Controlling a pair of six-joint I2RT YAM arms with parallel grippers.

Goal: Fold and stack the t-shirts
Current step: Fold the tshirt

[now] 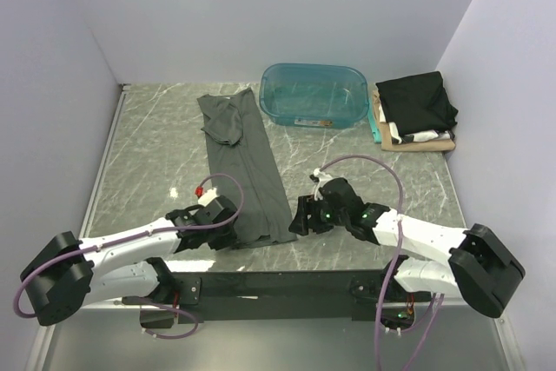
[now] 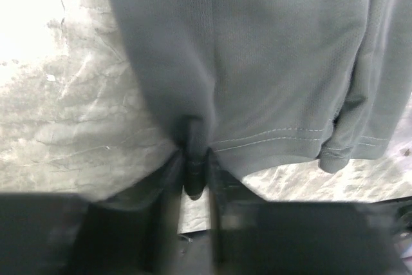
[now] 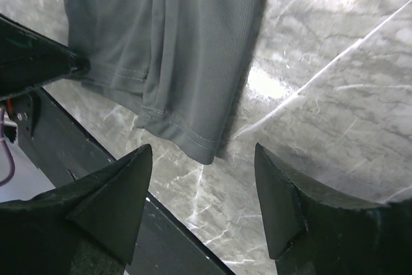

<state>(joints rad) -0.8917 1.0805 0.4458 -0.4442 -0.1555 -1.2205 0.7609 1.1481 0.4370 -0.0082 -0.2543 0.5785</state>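
Pinching the near hem of the charcoal t-shirt [image 1: 241, 162] – laid long on the table [image 1: 148, 145] – in the left gripper [image 2: 195, 165], with the right gripper [image 3: 203, 204] spread-jawed beside it; risked a skewed fold from one-sided pull

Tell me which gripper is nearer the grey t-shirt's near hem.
Left. The left gripper pinches the grey t-shirt at the hem's left corner; the right gripper stands open at the right corner, not gripping it.
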